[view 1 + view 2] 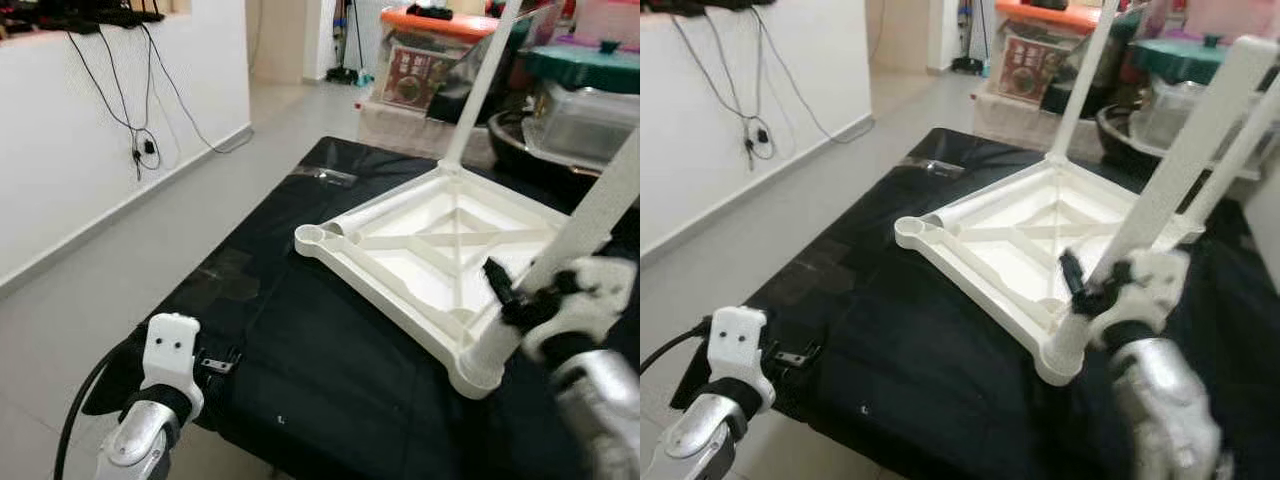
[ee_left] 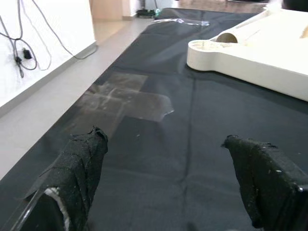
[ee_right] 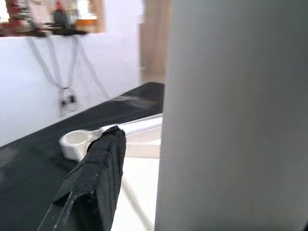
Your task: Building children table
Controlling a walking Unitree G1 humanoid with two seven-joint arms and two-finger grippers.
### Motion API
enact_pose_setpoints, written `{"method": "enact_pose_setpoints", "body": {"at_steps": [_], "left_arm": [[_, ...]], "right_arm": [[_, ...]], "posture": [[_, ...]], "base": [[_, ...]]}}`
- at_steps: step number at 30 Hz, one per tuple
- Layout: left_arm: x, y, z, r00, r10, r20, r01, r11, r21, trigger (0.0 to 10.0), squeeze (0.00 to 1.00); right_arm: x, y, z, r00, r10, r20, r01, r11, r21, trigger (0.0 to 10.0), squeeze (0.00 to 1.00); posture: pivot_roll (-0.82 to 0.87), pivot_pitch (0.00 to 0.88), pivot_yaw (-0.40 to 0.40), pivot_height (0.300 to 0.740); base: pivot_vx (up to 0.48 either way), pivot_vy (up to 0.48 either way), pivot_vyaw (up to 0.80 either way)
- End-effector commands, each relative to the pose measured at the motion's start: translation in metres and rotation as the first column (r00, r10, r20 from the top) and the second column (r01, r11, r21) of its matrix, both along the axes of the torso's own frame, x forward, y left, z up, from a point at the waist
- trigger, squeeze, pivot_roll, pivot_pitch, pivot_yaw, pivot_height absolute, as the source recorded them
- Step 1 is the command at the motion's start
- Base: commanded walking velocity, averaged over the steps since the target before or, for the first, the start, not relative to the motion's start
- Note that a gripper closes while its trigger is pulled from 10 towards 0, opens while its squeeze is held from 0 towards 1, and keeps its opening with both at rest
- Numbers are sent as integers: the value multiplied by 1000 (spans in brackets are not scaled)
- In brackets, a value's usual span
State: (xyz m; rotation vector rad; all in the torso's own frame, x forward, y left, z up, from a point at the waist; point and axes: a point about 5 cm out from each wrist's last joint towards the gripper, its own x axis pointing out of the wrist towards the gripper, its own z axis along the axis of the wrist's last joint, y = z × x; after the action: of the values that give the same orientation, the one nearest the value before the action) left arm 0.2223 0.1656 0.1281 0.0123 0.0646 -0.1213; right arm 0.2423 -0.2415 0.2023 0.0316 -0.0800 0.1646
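I've got the white plastic tabletop [image 1: 430,250] lying upside down on the black cloth-covered surface [image 1: 330,370], ribbed underside up, sitting toward the far right part of that surface. One white leg [image 1: 478,85] stands upright in the tabletop's far corner socket. My right gripper [image 1: 1102,288] is clamped around a second white leg [image 1: 1175,170], low down near its foot, and that leg stands upright at the near corner socket [image 1: 1065,358]. In the right wrist view the leg [image 3: 231,115] is a broad pale column right against the lens, with one black finger [image 3: 98,173] beside it. The left corner socket [image 1: 312,238] of the tabletop is open, no leg in it, and the left wrist view catches it [image 2: 226,38] as well. My left gripper [image 2: 168,178] sits low at the near left edge of the surface, fingers spread wide and grasping nothing, well apart from the tabletop. Beyond the far edge I see stacked plastic storage boxes [image 1: 590,90] and cables [image 1: 130,90] hanging down the white wall.
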Motion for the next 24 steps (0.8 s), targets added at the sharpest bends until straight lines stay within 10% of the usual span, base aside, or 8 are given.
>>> {"method": "enact_pose_setpoints", "body": {"at_steps": [1,3,5,15,17,20,21,24], "left_arm": [[0,-3,0,1000,-5,3,5,1000,-3,10000,0],[0,-5,2,1000,-8,8,8,1000,-8,10000,0],[0,-7,2,1000,-13,12,13,1000,-10,10000,0],[-1,-2,1,1000,-6,8,6,1000,-7,10000,0],[-2,0,2,1000,0,6,0,1000,0,10000,0],[-3,0,3,1000,0,5,0,1000,2,10000,0],[-3,0,2,1000,-4,4,4,1000,3,10000,0],[-3,0,2,1000,-7,0,7,1000,3,10000,0]], "right_arm": [[0,4,-9,994,98,-43,-99,995,-3,10000,0],[4,9,-26,970,207,-128,-212,977,-29,10000,0],[12,8,-39,964,194,-180,-201,979,-19,0,0],[22,-46,-62,749,-591,-299,619,785,1,0,0],[-34,-44,-82,458,-796,-395,868,496,7,0,0],[-43,-22,-81,523,-761,-384,828,560,20,3765,0],[-41,-10,-77,592,-718,-368,776,630,18,10000,0],[-38,8,-71,706,-622,-338,676,734,61,10000,0]], "posture": [[183,0,-109,740],[184,0,-114,740],[189,0,-121,740],[200,0,-121,740],[201,0,-120,740],[195,0,-114,740],[184,0,-110,740],[179,0,-102,740]], "base": [[0,0,0],[0,0,0],[0,0,0],[0,0,0],[0,0,0],[0,0,0],[0,0,0],[0,0,0]]}}
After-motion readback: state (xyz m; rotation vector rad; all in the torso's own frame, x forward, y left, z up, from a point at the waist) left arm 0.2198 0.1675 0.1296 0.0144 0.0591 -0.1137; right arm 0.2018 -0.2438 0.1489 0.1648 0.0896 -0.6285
